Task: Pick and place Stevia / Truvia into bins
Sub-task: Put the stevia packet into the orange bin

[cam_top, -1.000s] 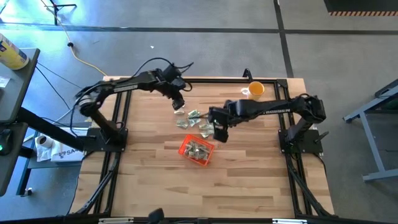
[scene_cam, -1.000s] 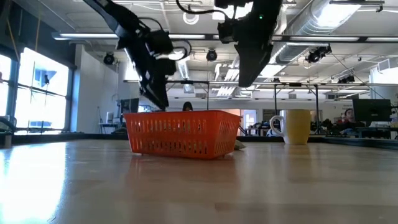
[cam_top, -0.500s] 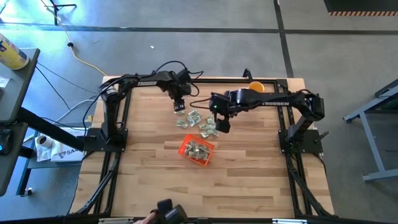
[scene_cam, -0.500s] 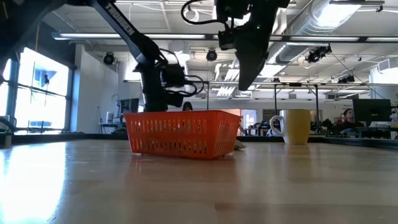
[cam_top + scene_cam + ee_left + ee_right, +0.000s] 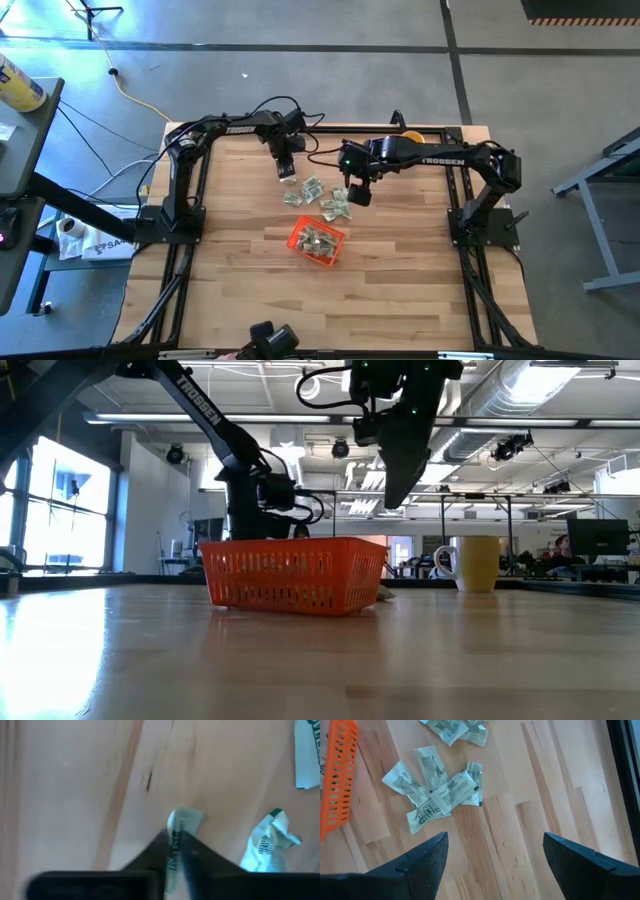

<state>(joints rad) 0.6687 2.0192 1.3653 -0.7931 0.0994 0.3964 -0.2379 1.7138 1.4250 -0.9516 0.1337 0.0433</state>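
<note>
My left gripper [image 5: 174,851] is down at the table's [image 5: 400,290] far side, its fingers pinched nearly together on one Stevia sachet [image 5: 181,827], gripped on edge. A second, crumpled sachet [image 5: 267,842] lies just beside it, apart from the fingers. To do this step well I judge the lift should be straight up, confirming that only one sachet comes away and that the paper does not slip out, before carrying it toward the near side to the orange bin [image 5: 316,243].

The bin already holds several sachets. Between it and the grippers, loose sachets [image 5: 324,196] are scattered on the table.

My right gripper [image 5: 358,193] hovers above that scatter with fingers spread wide and nothing held; a cluster of sachets [image 5: 437,792] lies below it. A yellow mug [image 5: 477,564] stands at the far right, well apart.
</note>
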